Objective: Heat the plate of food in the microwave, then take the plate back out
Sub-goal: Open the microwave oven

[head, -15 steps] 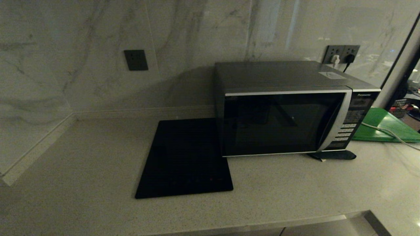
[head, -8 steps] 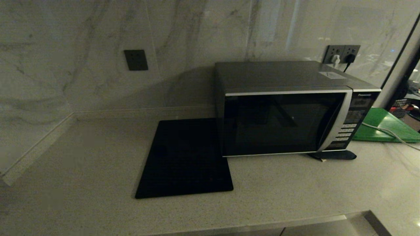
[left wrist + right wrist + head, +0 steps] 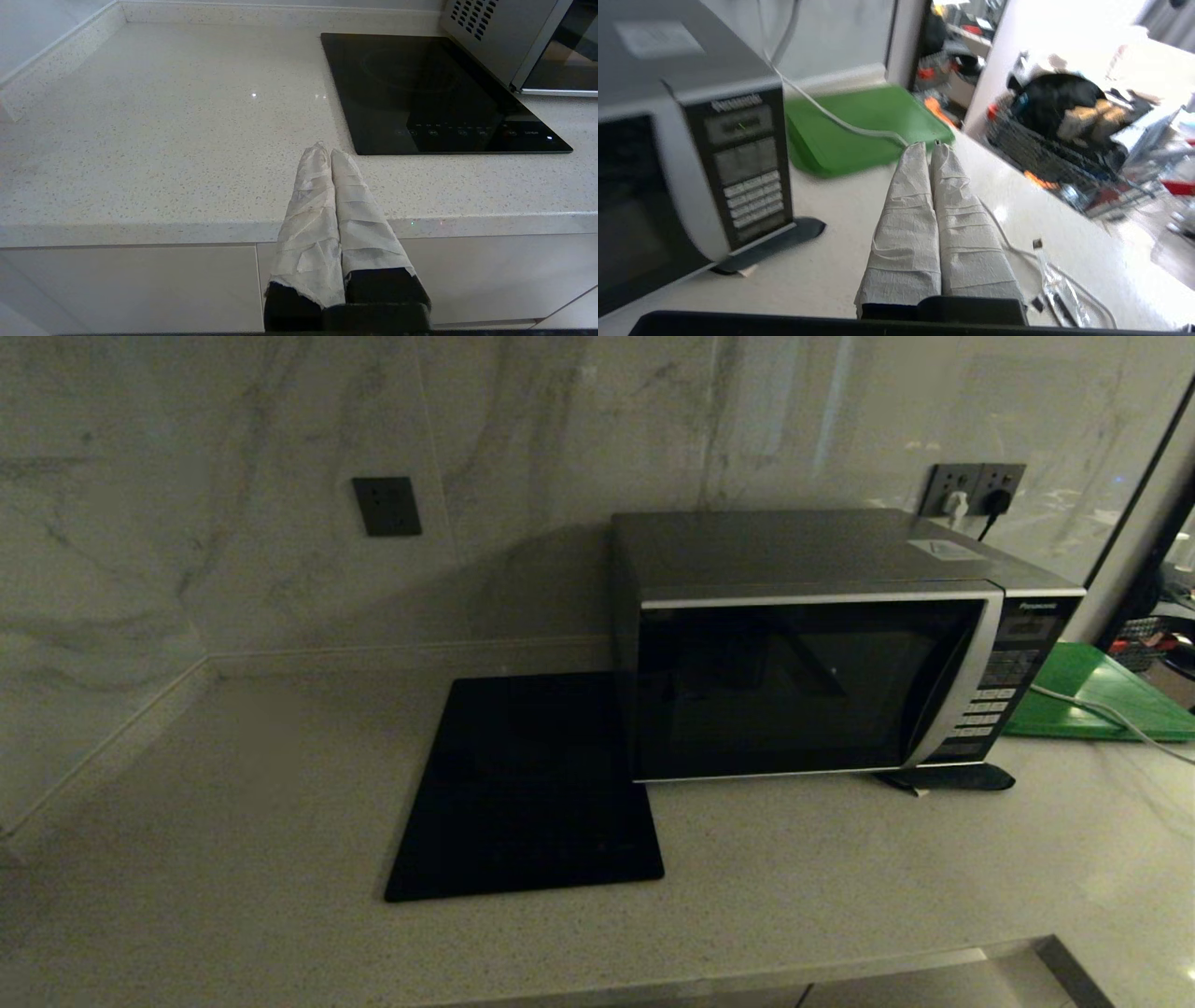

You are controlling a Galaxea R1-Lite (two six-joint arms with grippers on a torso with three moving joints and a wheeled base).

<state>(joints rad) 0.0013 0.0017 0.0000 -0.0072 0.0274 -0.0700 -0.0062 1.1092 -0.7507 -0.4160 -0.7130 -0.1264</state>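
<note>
The dark grey-and-silver microwave (image 3: pixel 822 653) stands on the counter with its dark glass door closed; its button panel (image 3: pixel 742 172) shows in the right wrist view. The plate of food is out of view. My left gripper (image 3: pixel 326 150) is shut and empty, hovering at the counter's front edge, left of the black glass square (image 3: pixel 434 93). My right gripper (image 3: pixel 929 144) is shut and empty above the counter, to the right of the microwave. Neither arm appears in the head view.
A flat green board (image 3: pixel 1092 695) lies right of the microwave with a white cable (image 3: pixel 840 119) running over it. A dark flat piece (image 3: pixel 952 777) lies under the microwave's front right corner. Small loose bits and a cable (image 3: pixel 1059 280) lie on the counter near the right gripper.
</note>
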